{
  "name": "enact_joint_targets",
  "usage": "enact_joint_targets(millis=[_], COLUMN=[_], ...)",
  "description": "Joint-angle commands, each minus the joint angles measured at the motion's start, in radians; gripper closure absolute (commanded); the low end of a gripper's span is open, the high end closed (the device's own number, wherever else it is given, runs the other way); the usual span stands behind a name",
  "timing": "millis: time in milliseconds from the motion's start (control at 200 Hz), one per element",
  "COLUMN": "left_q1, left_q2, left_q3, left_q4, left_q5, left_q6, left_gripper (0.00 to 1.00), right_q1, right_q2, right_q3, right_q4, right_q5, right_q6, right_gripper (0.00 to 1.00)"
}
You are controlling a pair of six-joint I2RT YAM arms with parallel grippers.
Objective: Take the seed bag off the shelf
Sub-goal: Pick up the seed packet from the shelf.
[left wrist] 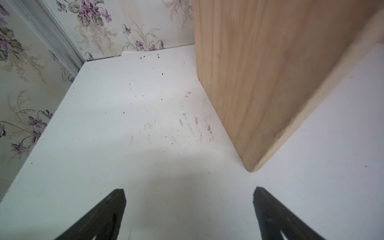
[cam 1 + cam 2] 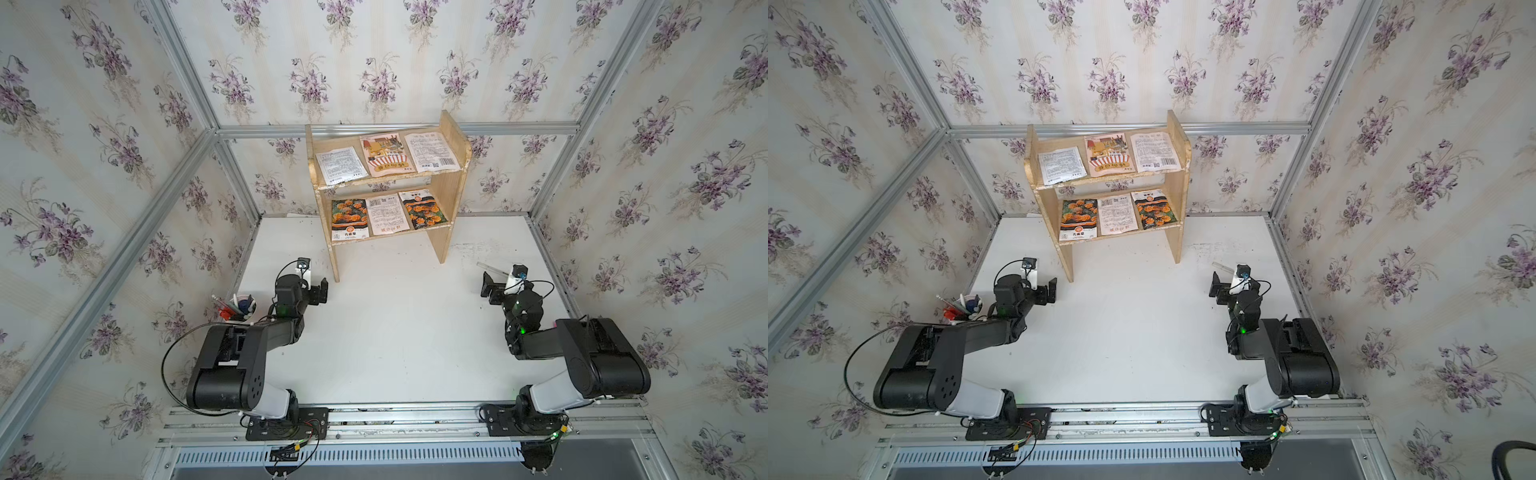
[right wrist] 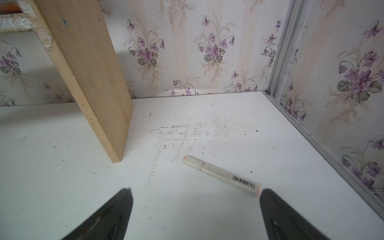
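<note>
- Your left end effector (image 2: pixel 321 291) hovers over the counter (image 2: pixel 395 332) with its jaws wide apart and nothing between them. In the left wrist view (image 1: pixel 189 193) it sits near the foot of the shelf's side panel.
- Your right end effector (image 2: pixel 487 286) is also spread open and empty. A white marker (image 3: pixel 220 175) lies flat on the counter just beside one fingertip.
- The shelf (image 2: pixel 446 195) stands at the back of the counter against the wall, between the two arms and close to the left one.
- Upper tier: three upper seed bags (image 2: pixel 384 154) lie flat side by side.
- Lower tier: three lower seed bags (image 2: pixel 384 214) lie flat, the outer two printed with orange flowers.
- A white cup (image 2: pixel 251 303) beside your left arm holds several pens standing up.
</note>
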Motion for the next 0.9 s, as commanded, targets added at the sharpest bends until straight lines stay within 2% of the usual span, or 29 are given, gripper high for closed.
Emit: enact_joint_targets(millis=[0,744,894], left_q1=[0.001,0.000,-0.001], left_q2=[0.001,-0.003,-0.049], left_q3=[0.008,0.005,0.072], left_q4=[0.011,0.016,-0.139], left_q5=[0.002,-0.006,-0.051], left_q6=[0.001,0.000,-0.018], left_gripper=[0.00,0.00,0.00], right_q1=[0.001,0.002,0.001], right_q2=[0.000,-0.002,-0.003], right_q3=[0.001,0.001,0.000], right_q4=[0.024,0.025,0.034], right_q5=[0.001,0.000,0.000], right_q6=[0.002,0.002,0.000], right_gripper=[0.00,0.00,0.00])
